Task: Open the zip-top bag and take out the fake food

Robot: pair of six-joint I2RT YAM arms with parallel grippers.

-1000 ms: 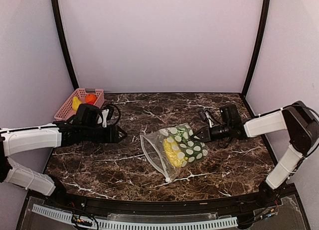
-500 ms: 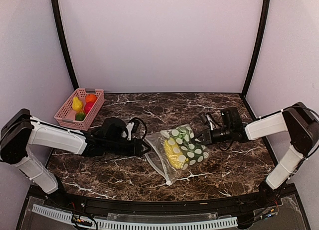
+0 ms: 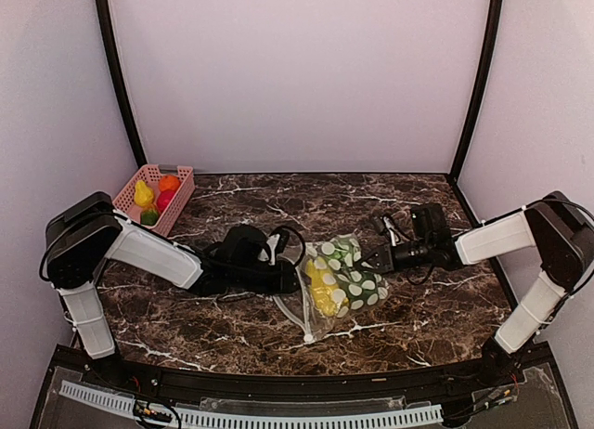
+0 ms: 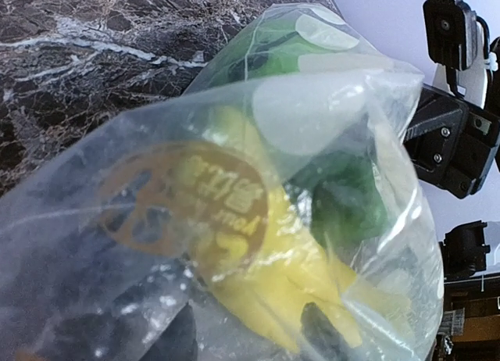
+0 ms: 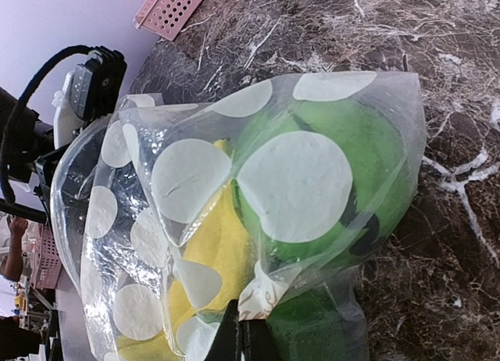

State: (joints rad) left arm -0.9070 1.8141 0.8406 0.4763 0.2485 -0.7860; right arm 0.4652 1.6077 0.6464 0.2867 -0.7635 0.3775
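Note:
The zip-top bag [image 3: 348,273] lies bunched at mid-table, dotted green face up. It holds a yellow piece [image 3: 320,292] and a green piece [image 4: 344,205] of fake food. My left gripper [image 3: 295,280] is at the bag's left mouth. In the left wrist view its fingers [image 4: 320,330] stand apart behind clear plastic, with the yellow piece [image 4: 266,275] between them. My right gripper [image 3: 379,259] is shut on the bag's right corner. The right wrist view shows it [image 5: 248,341] pinching the film, with the yellow piece [image 5: 219,244] and the green piece [image 5: 344,142] above it.
A pink slotted basket [image 3: 178,175] stands at the back left. It holds a yellow fruit [image 3: 142,193], an orange ball [image 3: 168,182], a red ball [image 3: 164,200] and a green bit [image 3: 149,216]. Black corner posts rise at the back.
My left arm has swung right from the basket to the bag's mouth, uncovering the fruit in the basket. The bag has bunched up narrower. The right gripper has kept its hold.

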